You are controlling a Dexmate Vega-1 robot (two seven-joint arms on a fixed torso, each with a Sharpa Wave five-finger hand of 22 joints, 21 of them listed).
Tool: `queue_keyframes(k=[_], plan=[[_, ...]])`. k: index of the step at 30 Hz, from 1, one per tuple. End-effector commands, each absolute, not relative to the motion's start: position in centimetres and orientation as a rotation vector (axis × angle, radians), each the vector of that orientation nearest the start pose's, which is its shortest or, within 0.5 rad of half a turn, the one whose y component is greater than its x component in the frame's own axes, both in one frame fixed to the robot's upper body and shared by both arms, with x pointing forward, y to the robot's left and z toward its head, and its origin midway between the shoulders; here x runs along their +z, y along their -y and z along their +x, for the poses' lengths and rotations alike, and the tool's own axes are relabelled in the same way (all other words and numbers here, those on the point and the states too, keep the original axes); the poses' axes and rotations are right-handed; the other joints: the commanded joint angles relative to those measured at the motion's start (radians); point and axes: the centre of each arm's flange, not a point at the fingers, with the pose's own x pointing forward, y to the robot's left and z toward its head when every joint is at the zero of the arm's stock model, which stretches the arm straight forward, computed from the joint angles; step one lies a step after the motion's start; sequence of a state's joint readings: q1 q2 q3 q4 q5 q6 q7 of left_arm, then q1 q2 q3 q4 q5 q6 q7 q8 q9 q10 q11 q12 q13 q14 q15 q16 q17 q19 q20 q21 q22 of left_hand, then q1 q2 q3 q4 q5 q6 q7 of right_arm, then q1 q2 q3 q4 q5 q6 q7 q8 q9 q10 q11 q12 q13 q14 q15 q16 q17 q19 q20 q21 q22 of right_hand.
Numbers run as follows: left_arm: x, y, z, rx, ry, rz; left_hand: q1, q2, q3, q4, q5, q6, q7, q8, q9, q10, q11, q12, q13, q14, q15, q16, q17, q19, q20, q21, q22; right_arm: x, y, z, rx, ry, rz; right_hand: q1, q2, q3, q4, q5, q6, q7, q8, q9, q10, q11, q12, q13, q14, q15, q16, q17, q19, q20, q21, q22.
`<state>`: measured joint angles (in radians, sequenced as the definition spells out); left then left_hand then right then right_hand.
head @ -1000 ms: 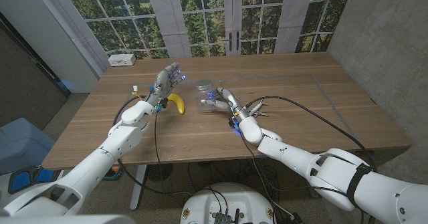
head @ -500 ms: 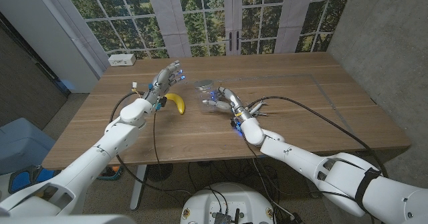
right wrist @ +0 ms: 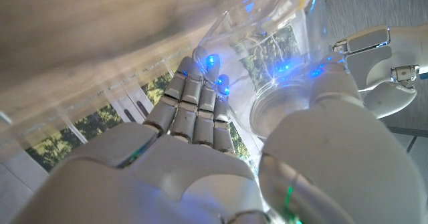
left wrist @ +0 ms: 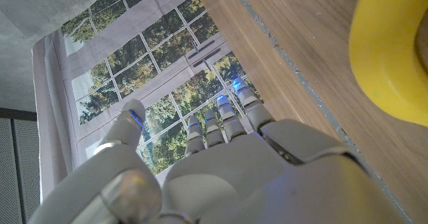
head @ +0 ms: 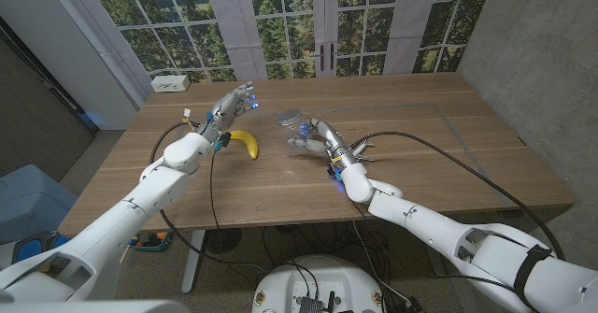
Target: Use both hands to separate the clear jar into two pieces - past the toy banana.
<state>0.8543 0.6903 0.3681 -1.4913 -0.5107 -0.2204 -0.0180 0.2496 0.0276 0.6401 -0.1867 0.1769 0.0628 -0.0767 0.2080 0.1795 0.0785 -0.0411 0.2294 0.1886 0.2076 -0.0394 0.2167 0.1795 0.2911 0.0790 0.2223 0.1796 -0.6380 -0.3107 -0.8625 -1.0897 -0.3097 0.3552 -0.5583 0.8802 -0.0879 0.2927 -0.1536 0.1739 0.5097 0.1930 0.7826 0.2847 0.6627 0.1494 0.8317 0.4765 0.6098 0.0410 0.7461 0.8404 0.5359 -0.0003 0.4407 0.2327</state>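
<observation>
Right hand: fingers wrapped round the clear glass jar, lifted off the wooden tabletop.
Left hand: raised, fingers spread, holding nothing.
Jar position: at 3 o'clock from the yellow toy banana.

A long brown wooden table with a visible grain fills the middle of the head view. A small white rectangular box sits at its far left corner, close to the tall grid-paned windows that look out on green trees. Black cables trail across the right part of the tabletop, and a grey concrete wall stands to the right.
</observation>
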Motion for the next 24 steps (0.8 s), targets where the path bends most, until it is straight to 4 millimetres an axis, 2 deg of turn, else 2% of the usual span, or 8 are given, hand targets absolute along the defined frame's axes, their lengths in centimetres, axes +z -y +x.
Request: queue_keyframes(k=[1, 10, 17, 20, 24], plan=[[3.9, -30.4, 60.5, -0.234, 0.687, 0.390, 0.020, -0.011, 0.003, -0.004, -0.002, 0.005, 0.001, 0.004, 0.003, 0.005, -0.004, -0.001, 0.006, 0.005, -0.008, -0.008, 0.002, 0.000, 0.023, -0.004, 0.005, -5.3, 7.4, 62.8, 0.019, 0.970, -0.828, 0.169, 0.213, 0.047, -0.002, 0.009, 0.385, -0.201, 0.019, 0.010, 0.271, -0.282, 0.011, 0.212, 0.114, -0.253, -0.005, 0.008, 0.015, -0.027, 0.011, 0.004], [5.6, -30.2, 59.1, -0.251, 0.702, 0.541, 0.040, -0.047, -0.005, -0.007, -0.005, 0.000, -0.008, 0.004, 0.004, -0.014, -0.002, -0.011, 0.008, -0.002, -0.016, -0.014, 0.004, -0.005, 0.049, -0.008, 0.005, -4.9, 7.0, 62.2, -0.003, 0.981, -0.901, 0.167, 0.215, 0.049, 0.001, 0.012, 0.385, -0.208, 0.030, 0.025, 0.270, -0.292, 0.021, 0.230, 0.113, -0.254, -0.016, 0.016, 0.006, -0.035, 0.017, 0.006], [6.7, -29.8, 57.9, -0.250, 0.733, 0.640, 0.054, -0.073, -0.012, -0.007, -0.006, -0.012, -0.009, 0.001, 0.006, -0.027, -0.003, -0.016, 0.010, -0.003, -0.016, -0.016, 0.006, 0.000, 0.058, -0.008, 0.006, -4.6, 6.7, 62.0, -0.029, 0.975, -0.968, 0.169, 0.214, 0.049, 0.000, 0.017, 0.383, -0.208, 0.039, 0.038, 0.272, -0.295, 0.029, 0.245, 0.118, -0.255, -0.021, 0.026, 0.003, -0.035, 0.025, 0.007], [6.9, -29.7, 57.7, -0.252, 0.740, 0.662, 0.070, -0.091, -0.015, -0.007, -0.006, -0.013, -0.020, 0.002, 0.006, -0.023, -0.008, -0.014, 0.011, 0.012, -0.022, -0.011, 0.007, 0.007, 0.059, -0.006, 0.006, -4.5, 6.5, 62.0, -0.041, 0.973, -0.989, 0.169, 0.213, 0.050, 0.000, 0.018, 0.380, -0.210, 0.042, 0.043, 0.272, -0.295, 0.028, 0.244, 0.118, -0.256, -0.025, 0.029, 0.000, -0.035, 0.027, 0.008], [7.2, -29.6, 57.4, -0.254, 0.747, 0.699, 0.095, -0.112, -0.018, -0.006, -0.005, -0.003, -0.044, 0.008, 0.008, -0.017, 0.000, -0.011, 0.014, 0.033, -0.038, -0.004, 0.010, 0.020, 0.057, -0.002, 0.007, -4.4, 6.4, 61.9, -0.049, 0.971, -1.011, 0.169, 0.211, 0.050, -0.001, 0.021, 0.380, -0.209, 0.047, 0.051, 0.275, -0.298, 0.029, 0.244, 0.119, -0.256, -0.029, 0.034, -0.004, -0.035, 0.031, 0.008]])
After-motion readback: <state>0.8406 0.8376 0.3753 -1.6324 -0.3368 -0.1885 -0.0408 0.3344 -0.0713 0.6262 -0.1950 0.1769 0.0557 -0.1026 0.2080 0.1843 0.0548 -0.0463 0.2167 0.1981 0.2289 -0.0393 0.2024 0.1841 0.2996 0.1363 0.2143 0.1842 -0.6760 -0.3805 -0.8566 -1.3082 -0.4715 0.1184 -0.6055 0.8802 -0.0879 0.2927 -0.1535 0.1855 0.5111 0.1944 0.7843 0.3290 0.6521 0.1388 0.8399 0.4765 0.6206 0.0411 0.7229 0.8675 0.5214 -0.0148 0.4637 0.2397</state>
